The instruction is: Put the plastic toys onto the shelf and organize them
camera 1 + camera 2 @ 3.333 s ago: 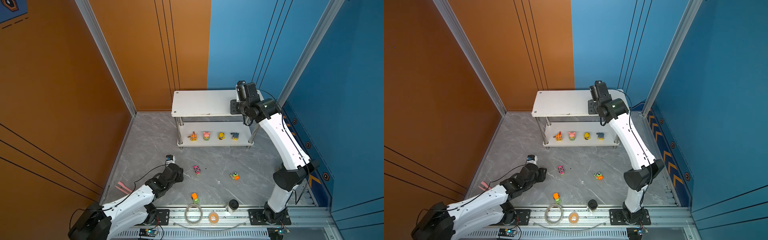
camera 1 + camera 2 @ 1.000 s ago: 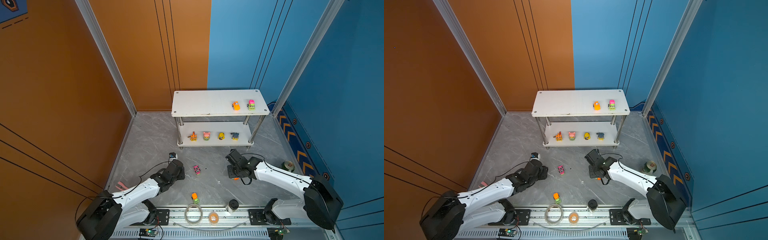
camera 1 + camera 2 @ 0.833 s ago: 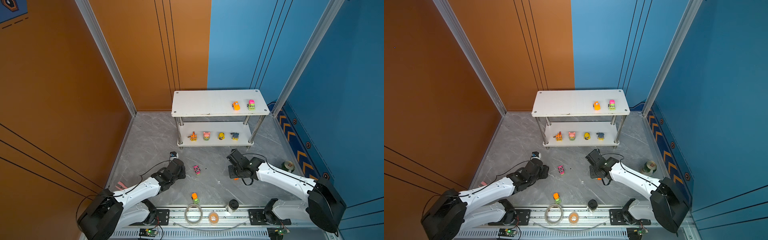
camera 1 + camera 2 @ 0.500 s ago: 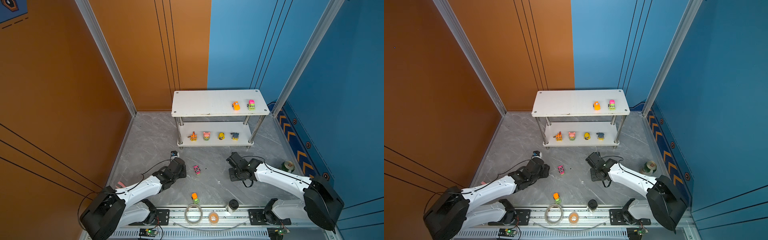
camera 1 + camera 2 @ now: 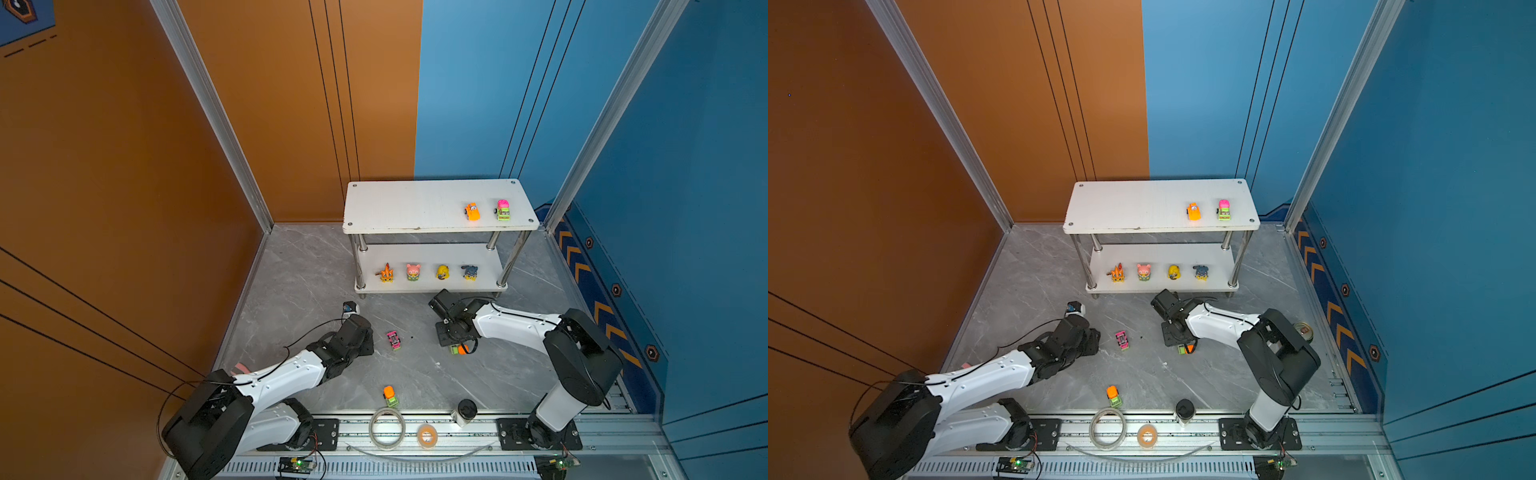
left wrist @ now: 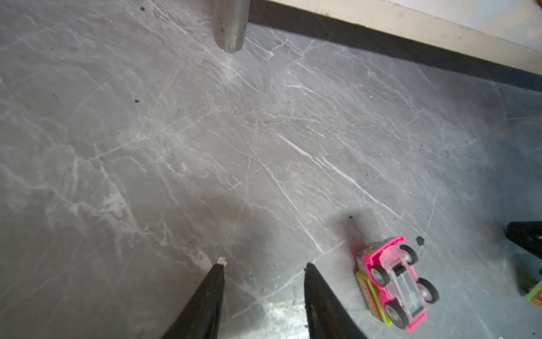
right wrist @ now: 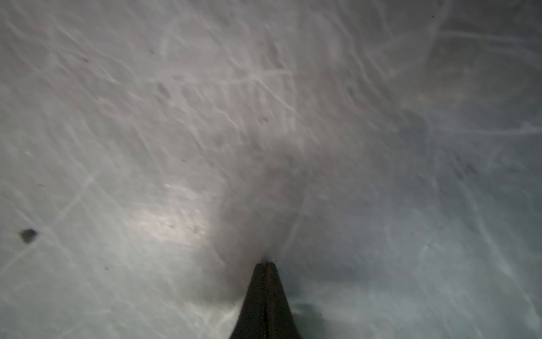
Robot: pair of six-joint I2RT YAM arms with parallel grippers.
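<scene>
Auditor: Shelf point(image 5: 415, 205) contents requested, plus floor stock.

Clerk: Top board, R end: orange car point(image 5: 471, 211) & pink-lime car point(image 5: 503, 209), side by side, not touching. Lower board, near edge, 4 in a row, L to R: orange figurine point(image 5: 386, 273), pink figurine point(image 5: 413, 272), yellow figurine point(image 5: 442, 272), blue-grey figurine point(image 5: 469, 272). Floor, unshelved, qty 3:
- pink racer point(image 5: 393, 340), mid-floor, tipped, underside showing
- orange-lime car point(image 5: 459, 349), R of the racer, partly hidden by R arm point(image 5: 515, 326)
- orange-lime truck point(image 5: 389, 395), near edge, by the rail

Auditor: Grippers?

Clerk: L gripper point(image 6: 264, 263): jaws parted, nothing btwn them. Racer is seen just beside one finger, outside the gap. R gripper point(image 7: 266, 262): jaws pressed together, nothing held. Its wrist view is blurred & no car is shown in it. Whether the tips are over or just beside the orange-lime car cannot be told.

Auditor: Risks to be logged?

Clerk: Judged, not seen.
1. R jaws are clenched close to a wheeled car. If lowered unopened, the car would be shoved or sent rolling.
2. Racer sits off-centre to L jaws. If these are closed w/o re-aiming, it would be nudged away, or pinched by a wheel & dropped in transit.
3. Top board has no lip. A car set down w/ a push could be rolled off, or the 2 already placed could be knocked.
4. Chrome posts could be clipped on approach & figurines toppled.
</scene>
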